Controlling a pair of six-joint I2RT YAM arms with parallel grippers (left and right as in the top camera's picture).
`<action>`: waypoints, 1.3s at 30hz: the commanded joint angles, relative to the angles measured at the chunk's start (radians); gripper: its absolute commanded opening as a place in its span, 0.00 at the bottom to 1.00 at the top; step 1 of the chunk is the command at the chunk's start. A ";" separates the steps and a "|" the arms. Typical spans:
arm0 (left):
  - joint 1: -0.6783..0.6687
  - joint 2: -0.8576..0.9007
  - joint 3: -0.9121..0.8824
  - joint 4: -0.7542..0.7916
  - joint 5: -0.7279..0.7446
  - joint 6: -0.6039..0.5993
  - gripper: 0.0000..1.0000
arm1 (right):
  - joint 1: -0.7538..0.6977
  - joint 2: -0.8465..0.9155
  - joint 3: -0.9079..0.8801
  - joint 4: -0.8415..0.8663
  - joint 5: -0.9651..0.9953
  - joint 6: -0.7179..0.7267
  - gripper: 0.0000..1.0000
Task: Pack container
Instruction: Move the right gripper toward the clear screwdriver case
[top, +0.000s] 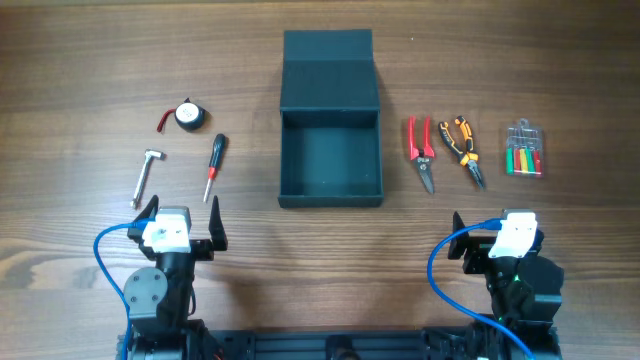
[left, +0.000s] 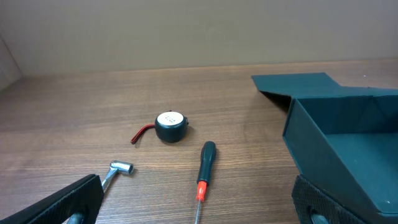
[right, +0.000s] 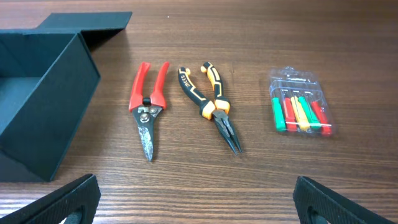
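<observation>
Left gripper: wide apart, holds nothing, waits at the near edge of the bench. Right gripper: same again, wide apart and holding nothing. Ready to grab, by the look of it. No packing done yet.

Container: sits in the middle of the bench, between the two arms, with its lid flipped back flat on the far side. Nothing inside yet. Probably put there for easy reach from both sides.

On the left side of it: round tape measure, screwdriver with a red and black handle, little silver tool (maybe a small wrench, hard to tell). All apart from each other, near the left gripper.

On the right side: red snips, orange and black pliers, clear packet of coloured bits. Laid side by side, not touching, likely for picking up one at a time. Three things for each arm, by the look of it.
</observation>
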 joint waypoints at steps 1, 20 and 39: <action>-0.005 -0.006 -0.008 0.003 -0.013 0.015 1.00 | -0.003 -0.013 -0.012 0.000 -0.015 -0.013 1.00; -0.005 0.019 -0.003 0.010 0.249 -0.188 1.00 | -0.003 -0.013 -0.012 0.105 -0.126 0.330 1.00; -0.004 1.178 1.011 -0.418 0.070 -0.168 1.00 | -0.003 1.231 1.075 -0.034 -0.327 0.164 1.00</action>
